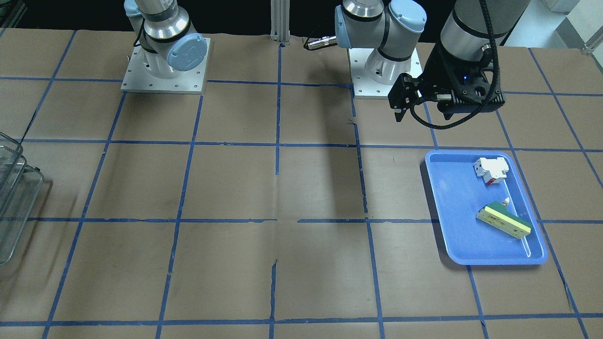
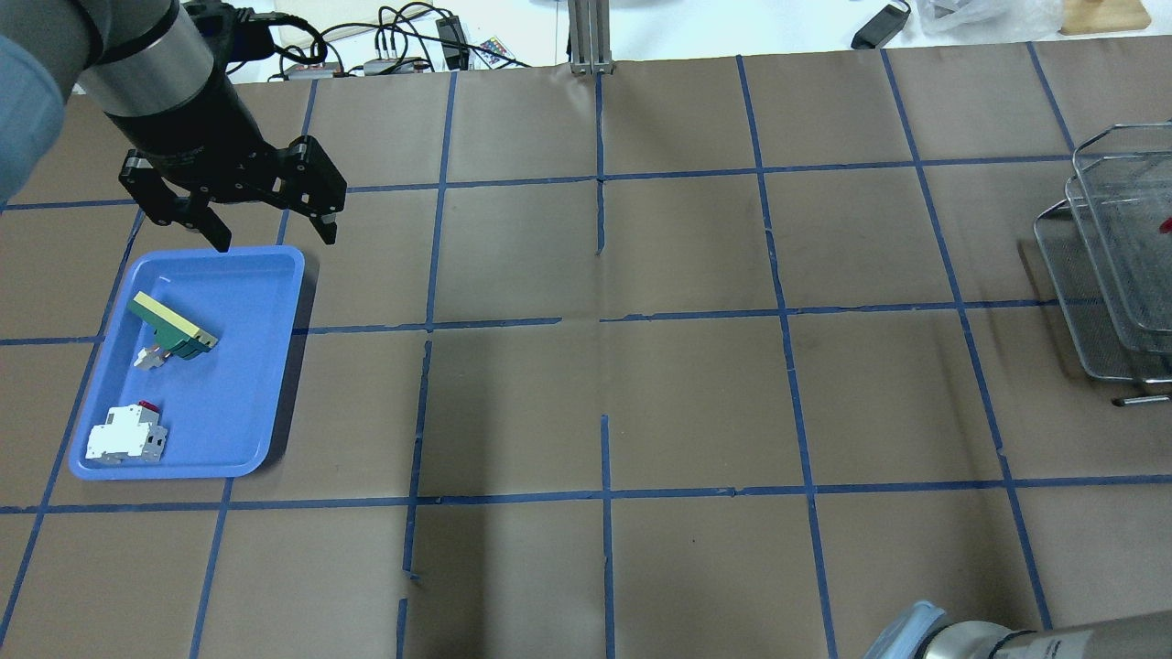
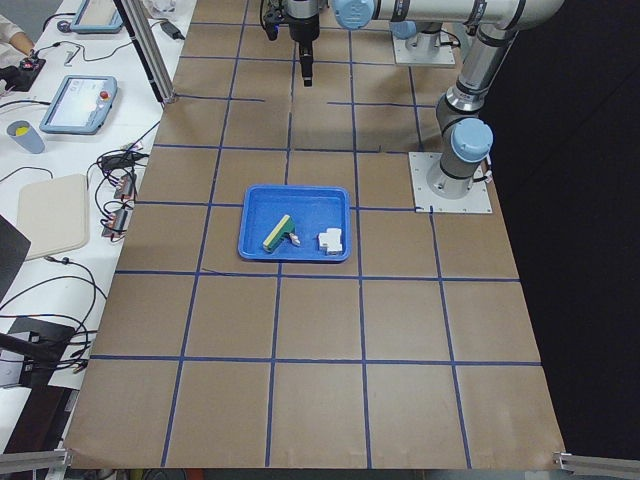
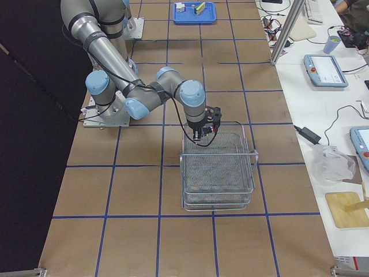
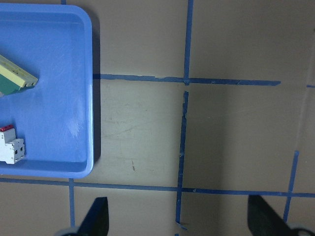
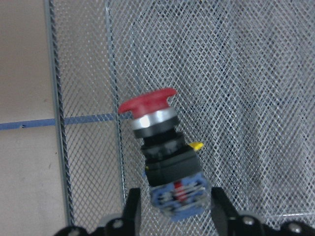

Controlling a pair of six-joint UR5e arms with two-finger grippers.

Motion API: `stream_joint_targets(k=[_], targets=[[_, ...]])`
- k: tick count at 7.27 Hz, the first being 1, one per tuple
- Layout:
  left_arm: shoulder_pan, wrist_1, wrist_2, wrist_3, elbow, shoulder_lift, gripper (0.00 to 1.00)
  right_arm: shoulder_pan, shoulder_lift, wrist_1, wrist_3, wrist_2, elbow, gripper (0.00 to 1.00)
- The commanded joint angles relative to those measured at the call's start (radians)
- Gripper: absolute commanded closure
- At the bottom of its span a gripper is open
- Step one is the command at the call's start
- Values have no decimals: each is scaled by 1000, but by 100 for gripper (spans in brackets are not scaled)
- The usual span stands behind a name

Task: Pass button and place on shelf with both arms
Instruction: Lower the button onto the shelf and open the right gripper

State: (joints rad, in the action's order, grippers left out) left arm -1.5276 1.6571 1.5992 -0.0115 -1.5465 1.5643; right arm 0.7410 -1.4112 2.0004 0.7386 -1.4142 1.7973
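Note:
The button (image 6: 157, 147), with a red mushroom cap, dark body and blue-yellow base, sits between the fingers of my right gripper (image 6: 175, 206), which is opening. The button is slightly tilted over the mesh of the wire shelf (image 6: 246, 98). In the exterior right view the right gripper (image 4: 204, 130) hangs over the shelf's (image 4: 219, 179) edge nearest the robot. The shelf shows at the right edge of the overhead view (image 2: 1099, 302), with a red speck of the button (image 2: 1165, 222) above it. My left gripper (image 2: 275, 233) is open and empty, above the table by the far edge of the blue tray (image 2: 238, 403).
The blue tray holds a white block with a red part (image 2: 124, 439) and a green-and-cream flat block (image 2: 169, 325). The brown table has a grid of blue tape lines. Cables and devices lie along the table's far side (image 2: 403, 55).

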Motion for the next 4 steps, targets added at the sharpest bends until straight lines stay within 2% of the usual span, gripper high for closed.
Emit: stream_joint_targets(k=[1,3,4], targets=[[1,4,-1,1,-1,-6,0,1,12,8,-4,-3,-1,0],[6,-7,-5,-4,-4,-6,0,9,-30,-35,-4,-28,-15,0],[7,-14,-18,-13,-4,-6,0,18,-79,-157,-2,-43,-50,0]])
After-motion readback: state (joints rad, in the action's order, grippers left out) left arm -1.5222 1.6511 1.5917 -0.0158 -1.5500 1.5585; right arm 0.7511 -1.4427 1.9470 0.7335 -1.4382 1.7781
